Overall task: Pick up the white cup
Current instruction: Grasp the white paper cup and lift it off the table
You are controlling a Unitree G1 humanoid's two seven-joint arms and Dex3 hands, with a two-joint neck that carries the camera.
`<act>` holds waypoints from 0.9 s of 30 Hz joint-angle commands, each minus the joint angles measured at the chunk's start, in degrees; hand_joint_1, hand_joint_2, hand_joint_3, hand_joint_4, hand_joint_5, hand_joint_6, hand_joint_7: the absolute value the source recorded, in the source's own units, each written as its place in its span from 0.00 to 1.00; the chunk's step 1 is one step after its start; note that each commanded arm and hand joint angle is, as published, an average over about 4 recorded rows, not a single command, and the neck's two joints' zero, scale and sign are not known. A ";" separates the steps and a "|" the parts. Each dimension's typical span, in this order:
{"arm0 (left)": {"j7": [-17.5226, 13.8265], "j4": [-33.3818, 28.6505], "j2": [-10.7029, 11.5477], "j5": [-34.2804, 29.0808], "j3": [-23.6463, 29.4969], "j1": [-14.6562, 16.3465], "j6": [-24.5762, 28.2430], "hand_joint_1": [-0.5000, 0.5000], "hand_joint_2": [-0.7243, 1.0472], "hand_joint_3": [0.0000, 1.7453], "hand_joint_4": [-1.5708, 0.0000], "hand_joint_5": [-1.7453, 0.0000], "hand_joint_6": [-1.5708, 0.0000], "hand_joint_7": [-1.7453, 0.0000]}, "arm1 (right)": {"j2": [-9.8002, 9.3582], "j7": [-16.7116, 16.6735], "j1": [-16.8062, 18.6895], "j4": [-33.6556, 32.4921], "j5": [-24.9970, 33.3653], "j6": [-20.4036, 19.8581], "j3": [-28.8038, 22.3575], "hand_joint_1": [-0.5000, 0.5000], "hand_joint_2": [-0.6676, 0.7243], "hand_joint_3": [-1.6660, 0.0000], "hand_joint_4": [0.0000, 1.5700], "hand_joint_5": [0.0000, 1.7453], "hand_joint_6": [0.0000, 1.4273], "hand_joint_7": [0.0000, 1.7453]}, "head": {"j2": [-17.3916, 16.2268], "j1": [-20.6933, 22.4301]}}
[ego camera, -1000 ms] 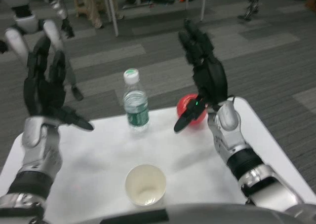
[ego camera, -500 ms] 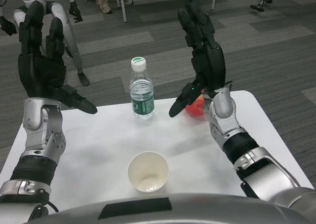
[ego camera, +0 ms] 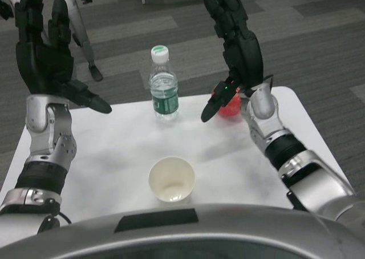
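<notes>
The white cup (ego camera: 171,179) stands upright and empty near the table's front edge, in the middle. My left hand (ego camera: 47,53) is raised above the table's left side with its fingers spread, holding nothing. My right hand (ego camera: 235,45) is raised above the table's right side, also spread and empty, with its thumb pointing down toward the table. Both hands are well above and apart from the cup.
A clear water bottle (ego camera: 164,86) with a white cap stands at the back middle of the white table (ego camera: 108,156). A red object (ego camera: 230,106) sits at the back right, partly hidden behind my right hand. Another robot's legs (ego camera: 80,31) stand on the carpet beyond.
The camera has tilted down, so the whole picture has shifted. Both hands stay raised and spread, much as before. The cup, bottle and red object have not moved on the table.
</notes>
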 commanded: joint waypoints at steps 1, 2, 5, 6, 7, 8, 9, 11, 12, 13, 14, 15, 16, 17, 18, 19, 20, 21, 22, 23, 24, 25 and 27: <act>0.24 0.29 0.42 -0.14 0.40 0.31 0.34 0.11 0.05 0.05 1.00 0.88 1.00 0.76 | -4.13 -0.31 0.65 -0.16 1.09 1.37 3.08 0.04 0.94 1.00 0.01 0.17 0.00 0.09 | -1.60 0.85; 0.24 0.35 0.44 -0.14 0.43 0.29 0.45 0.11 0.05 0.05 1.00 0.88 1.00 0.77 | -5.10 -0.31 0.76 -0.36 1.20 1.55 3.76 0.04 0.93 1.00 0.01 0.17 0.00 0.08 | -2.00 0.99; 0.24 0.73 0.55 -0.18 0.49 0.22 0.74 0.11 0.05 0.05 1.00 0.88 1.00 0.80 | -8.09 -0.26 1.27 -1.00 1.62 2.12 6.15 0.04 0.91 1.00 0.00 0.17 0.00 0.08 | -2.90 1.15; 0.24 0.86 0.59 -0.18 0.49 0.22 0.89 0.11 0.05 0.05 1.00 0.88 1.00 0.80 | -8.99 -0.24 1.51 -1.24 1.71 2.32 6.99 0.04 0.91 1.00 0.00 0.17 0.00 0.08 | -3.08 1.14; 0.24 0.99 0.64 -0.18 0.49 0.22 1.05 0.11 0.05 0.05 1.00 0.88 1.00 0.80 | -9.89 -0.22 1.75 -1.48 1.80 2.51 7.82 0.04 0.91 1.00 0.00 0.17 0.00 0.08 | -3.24 1.17; 0.24 1.04 0.66 -0.18 0.49 0.22 1.26 0.11 0.05 0.05 1.00 0.88 1.00 0.80 | -10.75 -0.20 1.95 -1.70 1.86 2.64 8.64 0.04 0.91 1.00 0.00 0.17 0.00 0.08 | -3.49 1.27; 0.24 1.08 0.68 -0.18 0.49 0.22 1.48 0.11 0.05 0.05 1.00 0.88 1.00 0.80 | -11.60 -0.17 2.15 -1.92 1.93 2.78 9.45 0.04 0.91 1.00 0.01 0.17 0.00 0.08 | -3.68 1.37; 0.24 1.34 0.77 -0.23 0.45 0.22 1.75 0.11 0.05 0.05 1.00 0.88 1.00 0.78 | -13.49 -0.09 2.68 -2.23 2.46 2.91 11.95 0.04 0.91 1.00 0.01 0.17 0.00 0.08 | -3.97 1.51; 0.22 1.52 0.79 -0.23 0.40 0.18 1.77 0.11 0.05 0.05 1.00 0.88 1.00 0.77 | -14.31 -0.06 2.98 -2.34 2.70 2.95 13.25 0.04 0.91 1.00 0.00 0.17 0.00 0.08 | -3.95 1.51; 0.19 1.69 0.81 -0.23 0.36 0.14 1.79 0.11 0.05 0.05 1.00 0.88 1.00 0.77 | -15.12 -0.04 3.29 -2.45 2.94 3.00 14.55 0.04 0.91 1.00 0.00 0.17 0.00 0.08 | -3.94 1.50; 0.17 1.83 0.81 -0.23 0.32 0.07 1.79 0.11 0.05 0.05 1.00 0.88 1.00 0.78 | -15.69 -0.06 3.56 -2.63 2.98 3.02 15.56 0.04 0.91 1.00 0.00 0.17 0.00 0.08 | -4.03 1.49; 0.15 1.96 0.81 -0.23 0.27 0.00 1.79 0.11 0.05 0.05 1.00 0.88 1.00 0.79 | -16.26 -0.09 3.82 -2.80 3.03 3.04 16.57 0.04 0.91 0.99 0.00 0.17 0.00 0.09 | -4.03 1.42; 0.13 2.07 0.81 -0.23 0.23 -0.04 1.86 0.11 0.05 0.05 1.00 0.88 1.00 0.80 | -16.75 -0.09 4.04 -2.98 3.14 3.06 17.58 0.04 0.91 0.99 0.00 0.17 0.00 0.09 | -4.00 1.33; 0.11 2.27 0.83 -0.23 0.16 -0.13 1.95 0.11 0.05 0.05 1.00 0.88 1.00 0.80 | -17.47 -0.09 4.35 -3.24 3.29 3.11 19.09 0.04 0.91 0.99 0.00 0.17 0.00 0.09 | -4.02 1.20; 0.08 2.40 0.86 -0.23 0.12 -0.19 2.03 0.11 0.05 0.05 1.00 0.88 1.00 0.80 | -17.95 -0.06 4.54 -3.39 3.42 3.15 20.13 0.04 0.91 0.98 0.00 0.17 0.00 0.10 | -3.98 1.07; 0.04 2.60 0.90 -0.23 0.05 -0.28 2.14 0.11 0.05 0.05 1.00 0.88 1.00 0.80 | -18.63 -0.04 4.76 -3.57 3.55 3.17 21.56 0.04 0.91 0.98 0.00 0.17 0.00 0.09 | -3.89 0.99; 0.02 2.82 0.97 -0.23 -0.03 -0.35 2.23 0.11 0.05 0.05 1.00 0.88 1.00 0.80 | -19.23 -0.04 4.94 -3.72 3.62 3.19 22.92 0.04 0.91 0.98 0.00 0.17 0.00 0.10 | -3.86 1.00; 0.00 2.95 1.01 -0.23 -0.10 -0.37 2.30 0.11 0.05 0.05 1.00 0.88 1.00 0.80 | -19.58 -0.04 5.03 -3.79 3.64 3.19 23.77 0.04 0.91 0.96 0.00 0.17 0.00 0.11 | -3.79 1.04; -0.03 3.12 1.10 -0.23 -0.19 -0.39 2.52 0.11 0.05 0.05 1.00 0.88 1.00 0.80 | -20.15 -0.06 5.12 -3.86 3.73 3.19 25.29 0.04 0.91 0.96 0.01 0.17 0.00 0.11 | -3.72 1.08; -0.03 3.23 1.16 -0.23 -0.25 -0.39 2.72 0.11 0.05 0.05 1.00 0.88 1.00 0.79 | -20.52 -0.09 5.18 -3.90 3.82 3.22 26.41 0.04 0.92 0.96 0.01 0.17 0.00 0.12 | -3.74 1.11; -0.05 3.30 1.27 -0.23 -0.32 -0.41 2.96 0.11 0.05 0.05 1.00 0.88 1.00 0.78 | -20.99 -0.11 4.96 -3.88 3.93 3.22 28.06 0.04 0.93 0.95 0.02 0.17 0.00 0.12 | -3.72 1.04; -0.07 3.36 1.38 -0.23 -0.39 -0.44 3.20 0.11 0.05 0.05 1.00 0.88 1.00 0.78 | -21.45 -0.13 4.74 -3.86 4.04 3.22 29.71 0.04 0.93 0.95 0.02 0.17 0.00 0.12 | -3.72 0.97; -0.11 3.50 1.60 -0.27 -0.61 -0.61 3.46 0.11 0.05 0.05 1.00 0.88 1.00 0.77 | -22.15 -0.13 3.99 -3.81 4.17 3.30 33.22 0.06 0.94 0.95 0.02 0.17 0.00 0.12 | -3.76 0.86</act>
